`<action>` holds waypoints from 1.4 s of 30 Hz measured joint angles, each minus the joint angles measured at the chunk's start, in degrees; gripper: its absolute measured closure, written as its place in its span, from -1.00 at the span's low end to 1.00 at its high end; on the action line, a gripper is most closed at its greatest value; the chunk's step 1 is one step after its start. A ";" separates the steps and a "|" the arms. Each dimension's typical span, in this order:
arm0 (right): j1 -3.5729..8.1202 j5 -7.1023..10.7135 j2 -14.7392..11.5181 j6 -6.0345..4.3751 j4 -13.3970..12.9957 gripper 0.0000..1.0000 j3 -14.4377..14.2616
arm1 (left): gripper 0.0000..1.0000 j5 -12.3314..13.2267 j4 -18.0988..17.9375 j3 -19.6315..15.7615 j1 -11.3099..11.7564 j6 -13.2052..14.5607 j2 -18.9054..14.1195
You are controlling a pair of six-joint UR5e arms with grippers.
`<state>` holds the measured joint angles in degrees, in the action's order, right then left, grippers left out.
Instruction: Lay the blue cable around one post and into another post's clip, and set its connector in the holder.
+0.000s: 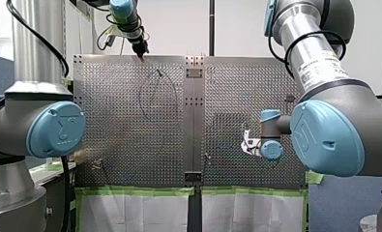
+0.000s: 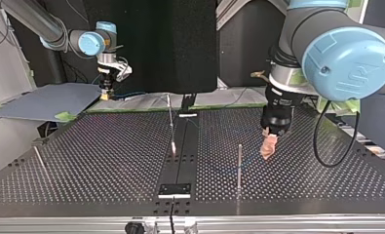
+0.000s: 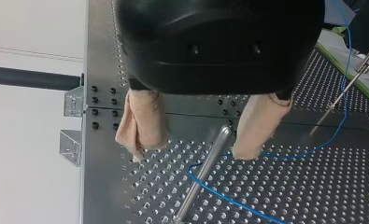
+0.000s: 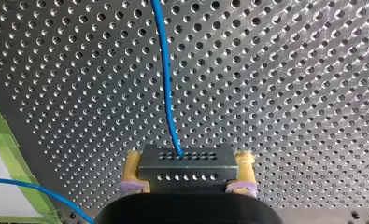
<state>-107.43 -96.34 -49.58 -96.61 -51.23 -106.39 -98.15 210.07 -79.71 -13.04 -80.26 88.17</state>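
Note:
The blue cable (image 3: 229,198) loops round the foot of a metal post (image 3: 205,172), which stands between and just ahead of my left gripper's (image 3: 201,140) beige pads (image 3: 142,123). That gripper is open and holds nothing. In the top view it (image 2: 269,147) hangs low over the plate beside the same post (image 2: 239,165). My right gripper (image 4: 187,161) is shut on the black connector (image 4: 187,169). The cable (image 4: 166,79) runs away from the connector over the plate. In the top view my right gripper (image 2: 105,93) is at the far left edge. The holder (image 2: 175,190) sits on the centre rail.
Two more thin posts stand on the perforated plate, one near the rail (image 2: 171,124) and one at the top view's left (image 2: 39,158). Green tape (image 4: 7,140) edges the plate near my right gripper. A grey sheet (image 2: 44,100) lies beyond the plate's far left corner.

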 joint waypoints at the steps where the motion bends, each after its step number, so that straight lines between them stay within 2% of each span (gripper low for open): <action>1: 0.00 0.00 0.01 0.00 0.00 1.00 0.00 | -1.00 -0.02 0.00 0.00 -0.03 0.00 0.00; 17: -0.14 0.00 0.03 0.09 0.13 1.00 0.00 | -1.00 -0.06 0.05 -0.05 -0.13 -0.71 -0.04; 24: -0.16 0.00 0.02 0.09 0.22 1.00 0.00 | -1.00 0.16 -0.29 -1.84 -0.53 -1.32 -0.48; 30: -0.18 0.00 0.02 0.09 0.24 1.00 0.00 | -1.00 2.70 -2.91 -4.76 -0.97 -2.58 -3.16; 38: -0.34 0.00 0.01 0.18 0.32 1.00 0.00 | -1.00 6.73 -7.11 -8.97 -2.25 -6.51 -7.25; 42: -0.36 0.00 0.01 0.24 0.39 1.00 0.00 | -1.00 8.38 -9.39 -11.26 -3.00 -8.33 -7.14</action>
<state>-107.79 -96.34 -49.57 -96.37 -50.83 -106.40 -89.76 200.68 -90.97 -16.04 -88.60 81.03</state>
